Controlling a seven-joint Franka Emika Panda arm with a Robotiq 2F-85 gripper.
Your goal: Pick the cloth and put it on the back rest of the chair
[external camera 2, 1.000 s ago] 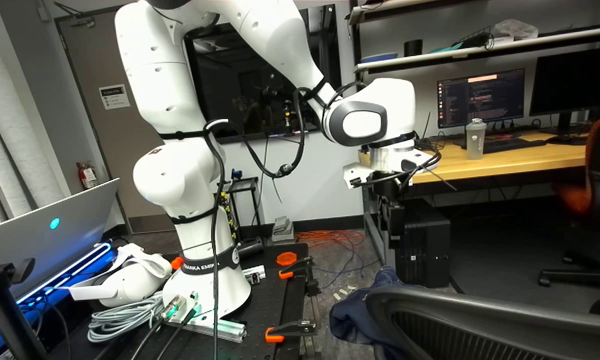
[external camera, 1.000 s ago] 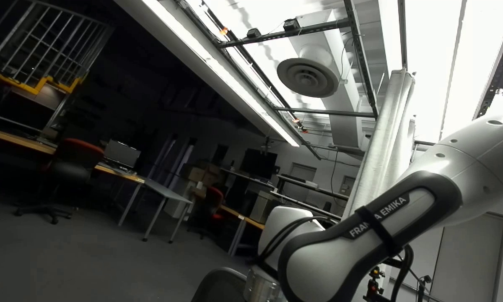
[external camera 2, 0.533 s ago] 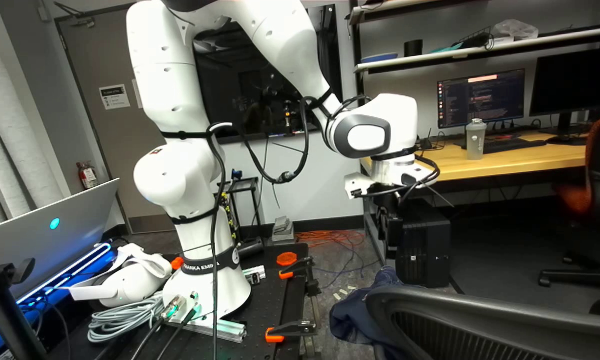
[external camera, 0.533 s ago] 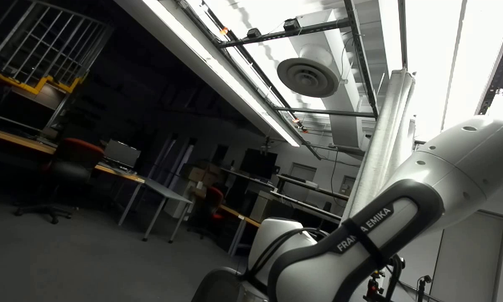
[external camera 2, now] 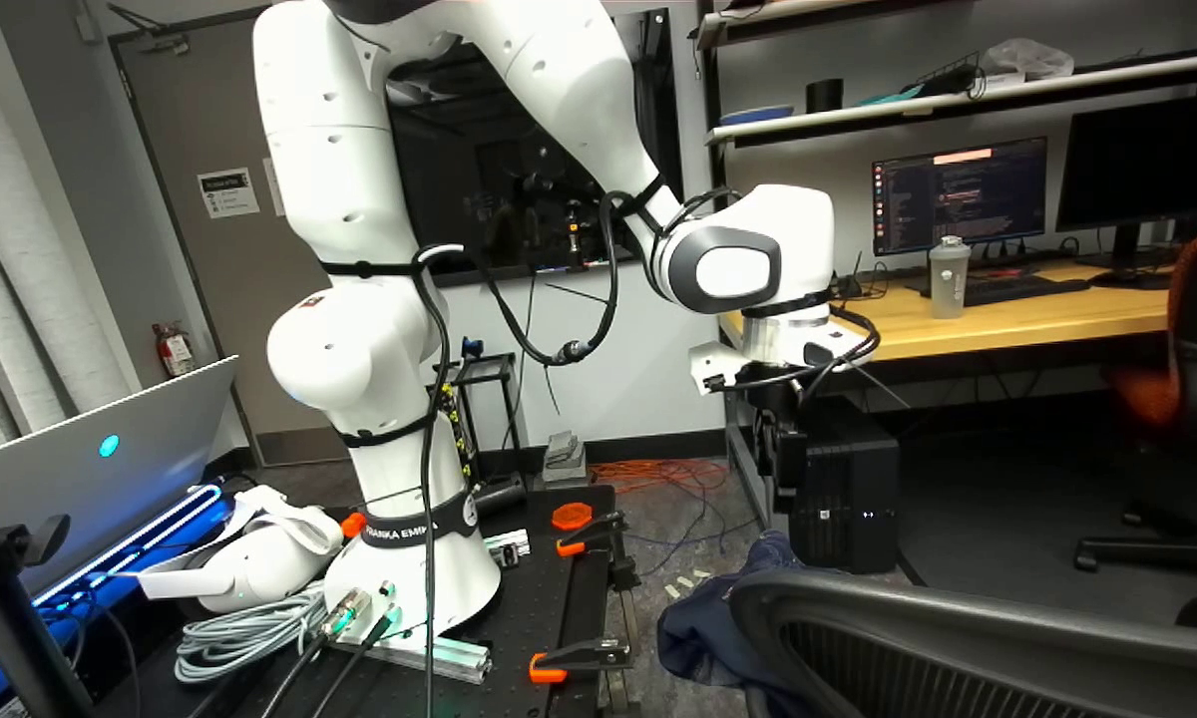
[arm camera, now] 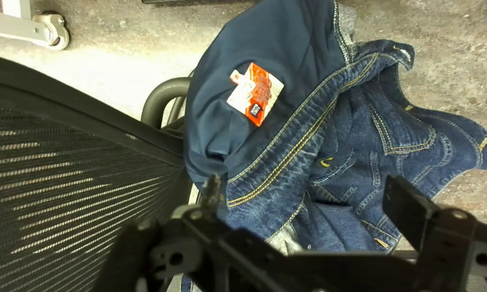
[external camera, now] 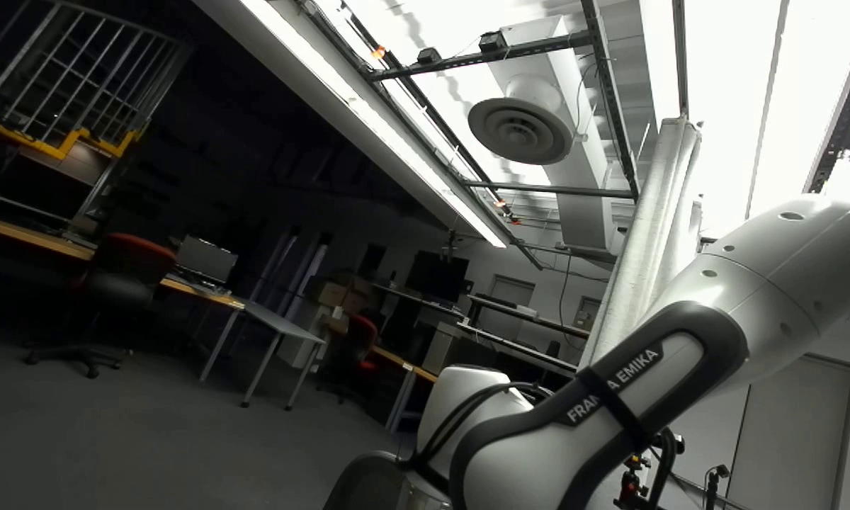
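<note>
The Robotiq gripper (arm camera: 302,184) has its jaws spread wide; past the gap between them lies the blue denim jacket (arm camera: 341,134), bunched up, its red-and-white label (arm camera: 255,94) facing the jaws; left of the jaws in the wrist view stands the mesh back rest of the chair (arm camera: 65,162), right next to the jacket, though contact between the two is hard to judge; up and left, beyond the jaws, a caster (arm camera: 57,34) stands on the speckled floor (arm camera: 450,36); in an exterior view the jaws hang above the jacket, with a black desktop tower (external camera 2: 848,489) behind them; farther back and to their right come a wooden desk (external camera 2: 1047,319), a shaker bottle (external camera 2: 949,277) standing on it, and a lit monitor (external camera 2: 958,194) behind the bottle.
</note>
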